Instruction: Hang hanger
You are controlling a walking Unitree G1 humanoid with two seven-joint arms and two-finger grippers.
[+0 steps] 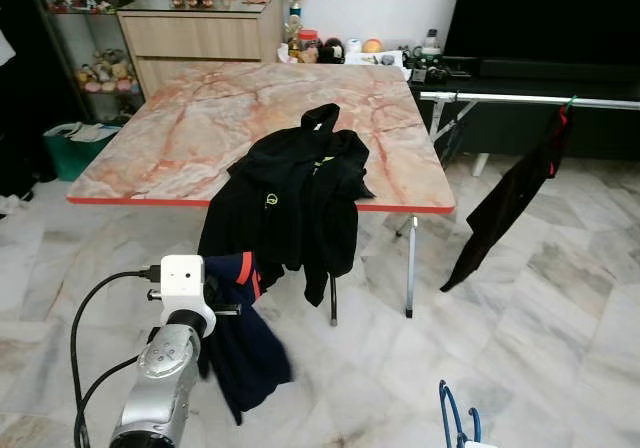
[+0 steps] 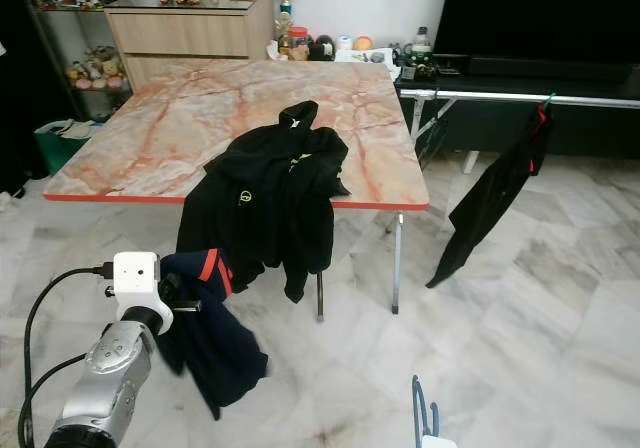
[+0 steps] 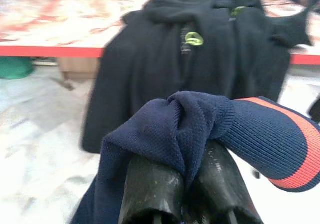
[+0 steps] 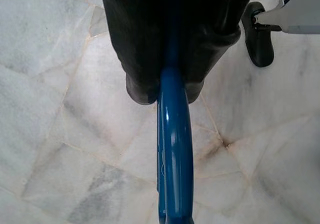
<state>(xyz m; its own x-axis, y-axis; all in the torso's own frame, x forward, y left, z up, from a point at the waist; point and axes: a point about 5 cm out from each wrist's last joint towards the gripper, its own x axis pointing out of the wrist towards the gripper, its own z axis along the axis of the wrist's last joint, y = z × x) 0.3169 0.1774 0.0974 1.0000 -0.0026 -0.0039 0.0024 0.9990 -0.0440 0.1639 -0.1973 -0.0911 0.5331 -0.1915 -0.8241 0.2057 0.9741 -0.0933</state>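
Left gripper (image 3: 182, 184): your left gripper's two black fingers are squeezed shut on a dark blue top (image 1: 245, 343) with a red-orange stripe at the cuff. The cloth folds over the fingertips and the rest hangs down toward the floor.

Right gripper (image 4: 172, 79): your right gripper's fingers are pinched on a blue hanger (image 4: 175, 154). It sits low on your right side, over the marble floor (image 4: 60, 109).

Where the hanger is: it is in your right gripper, and a blue loop of it pokes up at the bottom of the head view.

Which way the hanger points: its long side runs straight out from the fingers, away from the wrist. You cannot tell where its hook is.

Which way to go: the blue top is off to the left of the hanger and higher up. The rail (image 1: 520, 98) is far ahead of the hanger and up, a bit to the right.

Nearer arm: your right arm is on the rail's side, so it is likely the one to reach.

On the rail: a black garment (image 1: 510, 203) hangs near the rail's right part.

Close by: a black hoodie (image 1: 295, 193) droops over the front edge of the table (image 1: 180, 138), just past the left gripper.
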